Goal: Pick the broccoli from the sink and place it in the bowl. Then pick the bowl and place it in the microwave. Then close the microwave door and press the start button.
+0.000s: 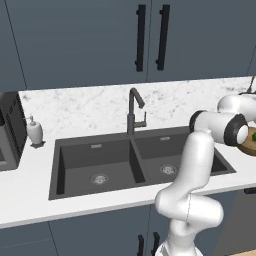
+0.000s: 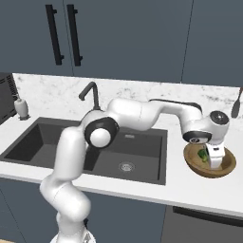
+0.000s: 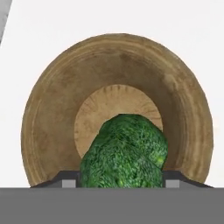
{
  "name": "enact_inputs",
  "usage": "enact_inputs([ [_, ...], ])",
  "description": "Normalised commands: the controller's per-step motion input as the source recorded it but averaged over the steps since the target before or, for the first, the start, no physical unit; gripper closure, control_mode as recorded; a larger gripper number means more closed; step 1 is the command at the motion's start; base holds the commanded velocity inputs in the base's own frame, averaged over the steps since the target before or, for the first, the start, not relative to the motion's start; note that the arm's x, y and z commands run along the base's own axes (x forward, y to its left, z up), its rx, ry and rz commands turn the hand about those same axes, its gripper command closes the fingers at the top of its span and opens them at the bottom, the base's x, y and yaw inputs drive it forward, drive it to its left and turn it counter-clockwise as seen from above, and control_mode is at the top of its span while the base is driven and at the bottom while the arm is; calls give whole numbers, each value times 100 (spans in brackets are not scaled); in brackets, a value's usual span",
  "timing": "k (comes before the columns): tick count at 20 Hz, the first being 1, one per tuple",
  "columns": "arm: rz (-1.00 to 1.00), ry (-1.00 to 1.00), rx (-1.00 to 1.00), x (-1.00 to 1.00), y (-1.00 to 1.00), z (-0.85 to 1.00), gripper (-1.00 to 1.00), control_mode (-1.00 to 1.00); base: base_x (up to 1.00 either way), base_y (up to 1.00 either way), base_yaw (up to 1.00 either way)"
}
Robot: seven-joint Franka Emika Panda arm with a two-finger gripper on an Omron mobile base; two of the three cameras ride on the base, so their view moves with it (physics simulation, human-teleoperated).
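The brown wooden bowl stands on the white counter right of the sink. My gripper reaches down into the bowl, and its jaws are shut on the dark-green broccoli. The broccoli sits over the bowl's flat centre; I cannot tell whether it touches the bottom. In the left base view the bowl shows at the right edge behind the arm's forearm. The microwave is at the far left; its door is cut off by the frame.
A dark curved faucet rises behind the divider of the double basin. A white soap dispenser stands between the sink and the microwave. A dark utensil hangs on the wall behind the bowl. Dark cabinets run above.
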Motion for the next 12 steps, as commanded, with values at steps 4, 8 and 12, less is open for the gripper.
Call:
enact_inputs([
  [4,-1,4,0,41,0,-50,100,-100,0,0,0],
  [8,0,7,0,16,0,-47,100,-100,0,0,0],
  [12,0,9,0,10,0,-36,100,-100,0,0,0],
])
